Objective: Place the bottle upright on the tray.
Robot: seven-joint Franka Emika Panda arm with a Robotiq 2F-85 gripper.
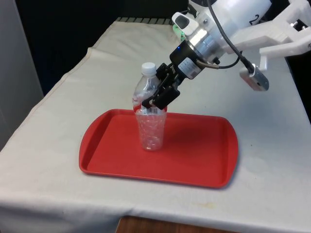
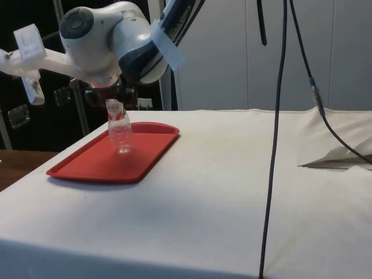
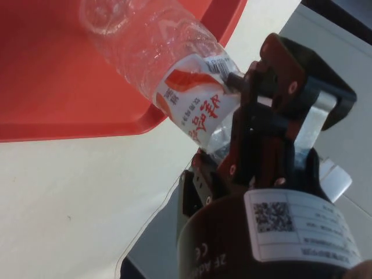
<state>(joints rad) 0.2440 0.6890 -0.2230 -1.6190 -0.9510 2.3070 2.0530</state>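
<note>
Bottle (image 1: 150, 119) stood base-down near the middle of the red tray (image 1: 204, 160), leaning slightly, its white cap toward 12 o'clock. Gripper (image 1: 154, 103) was clamped on its labelled upper part, reaching in from 2 o'clock. By my judgement the placing was nearly done: what remained was to set the bottle straight, let go and lift away without tipping it. The tray lay on a table (image 2: 244, 192) under white cloth, with dark cabinets (image 2: 35, 116) beside it in the side view.
</note>
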